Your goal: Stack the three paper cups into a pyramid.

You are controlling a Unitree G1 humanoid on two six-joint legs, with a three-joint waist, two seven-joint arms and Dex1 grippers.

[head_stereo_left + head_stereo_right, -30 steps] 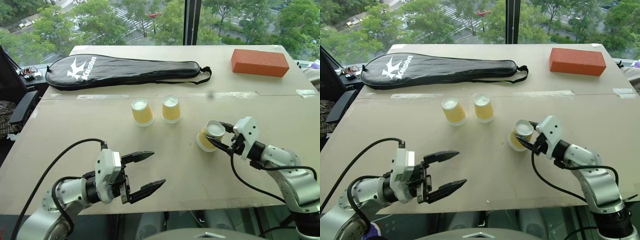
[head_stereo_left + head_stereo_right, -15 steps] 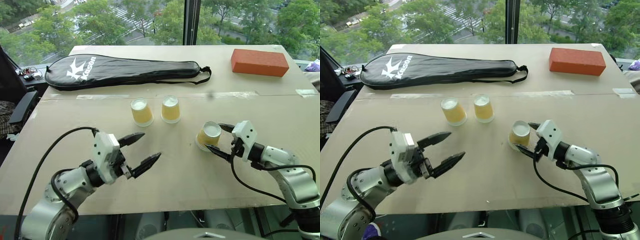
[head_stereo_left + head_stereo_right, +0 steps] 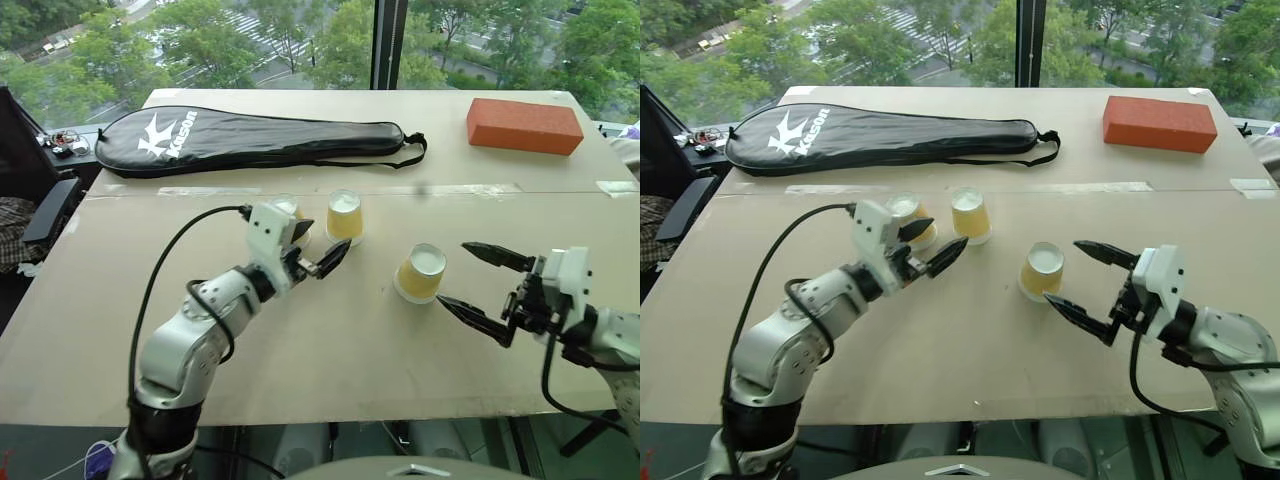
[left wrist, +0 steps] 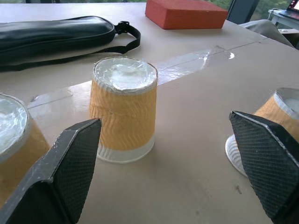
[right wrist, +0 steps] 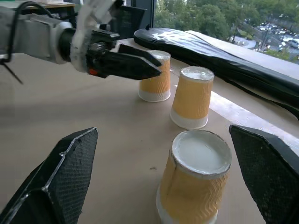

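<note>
All three paper cups (image 3: 343, 216) stand upside down on the bench (image 3: 330, 330). The left gripper (image 3: 925, 247) is spread beside the left cup; the right gripper (image 3: 472, 280), released, is beside the right cup.

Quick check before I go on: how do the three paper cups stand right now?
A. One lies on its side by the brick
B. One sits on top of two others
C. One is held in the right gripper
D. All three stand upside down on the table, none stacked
D. All three paper cups stand base-up on the table, and the right gripper is open, clear of the nearest one.
</note>
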